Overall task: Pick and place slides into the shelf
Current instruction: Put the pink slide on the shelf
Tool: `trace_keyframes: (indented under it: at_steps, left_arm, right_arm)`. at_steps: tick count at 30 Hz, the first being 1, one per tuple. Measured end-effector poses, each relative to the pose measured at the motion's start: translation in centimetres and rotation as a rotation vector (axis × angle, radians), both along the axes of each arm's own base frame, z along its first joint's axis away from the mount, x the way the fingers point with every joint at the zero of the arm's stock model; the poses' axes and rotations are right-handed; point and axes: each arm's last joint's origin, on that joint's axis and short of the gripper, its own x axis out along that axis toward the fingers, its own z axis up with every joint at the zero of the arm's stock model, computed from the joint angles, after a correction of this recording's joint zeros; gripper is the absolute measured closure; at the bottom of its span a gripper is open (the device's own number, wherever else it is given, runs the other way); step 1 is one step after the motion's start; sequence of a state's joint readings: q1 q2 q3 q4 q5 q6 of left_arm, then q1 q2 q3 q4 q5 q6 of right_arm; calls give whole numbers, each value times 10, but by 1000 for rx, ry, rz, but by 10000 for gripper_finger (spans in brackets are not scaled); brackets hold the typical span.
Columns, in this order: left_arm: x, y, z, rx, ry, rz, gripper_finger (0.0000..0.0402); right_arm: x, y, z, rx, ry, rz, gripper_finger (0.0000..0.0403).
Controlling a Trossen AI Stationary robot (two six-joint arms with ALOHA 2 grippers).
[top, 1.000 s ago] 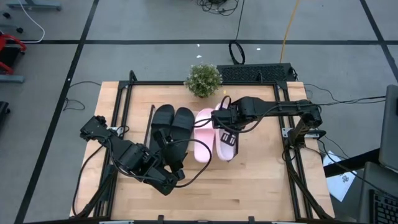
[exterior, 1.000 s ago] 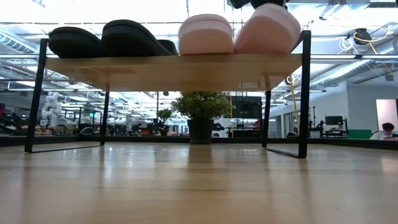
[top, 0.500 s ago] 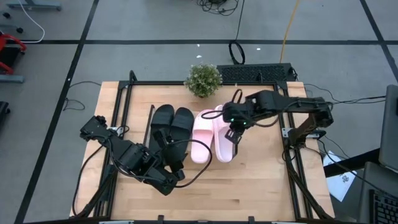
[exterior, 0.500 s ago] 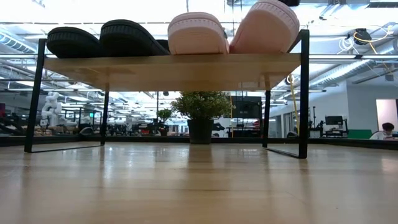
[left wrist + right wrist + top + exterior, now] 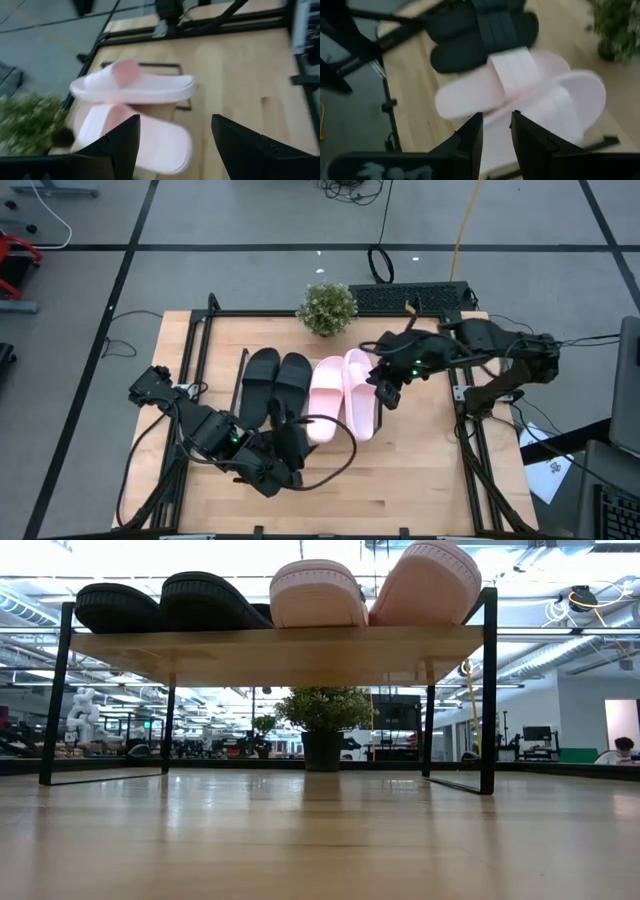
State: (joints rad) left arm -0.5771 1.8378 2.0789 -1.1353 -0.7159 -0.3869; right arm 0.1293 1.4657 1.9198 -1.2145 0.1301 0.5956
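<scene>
Worktop (image 5: 420,480) carries the shelf (image 5: 280,645); all four slides sit on it in a row, black pair (image 5: 277,378) beside pink pair (image 5: 345,393). The outer pink slide (image 5: 428,582) rides tilted against its mate.

Right pincer (image 5: 386,392) hangs just beside that slide, fingers narrowly apart, grasping nothing. Left pincer (image 5: 290,442), released, waits near the black heels.

Placing looks done; next likely a nudge flat. No readable writing.

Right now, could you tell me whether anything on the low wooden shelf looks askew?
Yes. The outer pale pink slide sits tilted, one side lifted off the light-wood shelf board and leaning against its neighbouring pink slide. The two matte black slides lie flat, side by side.
</scene>
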Motion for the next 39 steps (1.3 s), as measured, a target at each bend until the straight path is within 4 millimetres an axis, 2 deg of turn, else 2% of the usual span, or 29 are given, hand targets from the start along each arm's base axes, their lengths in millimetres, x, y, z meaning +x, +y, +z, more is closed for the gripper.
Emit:
trace_keyframes:
  at_steps: [7,11,18,22,29,33,39]
  left_arm:
    - [8,3,3,-99,-36,-6,158]
    - [14,3,4,-171,-32,-77,158]
    - [31,-6,-17,87,59,-235,158]
    - [46,-11,-39,233,144,-309,158]
    - [69,-15,-75,563,266,-306,158]
    - [84,-12,-90,615,299,-338,158]
    - [94,-7,-92,662,293,-375,158]
  right_arm:
    - [-9,17,8,-58,-64,31,314]
    - [-11,28,8,-131,-72,30,314]
    - [-19,30,14,-288,-115,-40,314]
    - [-27,25,20,-327,-148,-88,314]
    - [-46,16,34,-378,-233,-194,314]
    - [-56,13,48,-379,-336,-219,314]
    - [-72,8,72,-373,-511,-217,314]
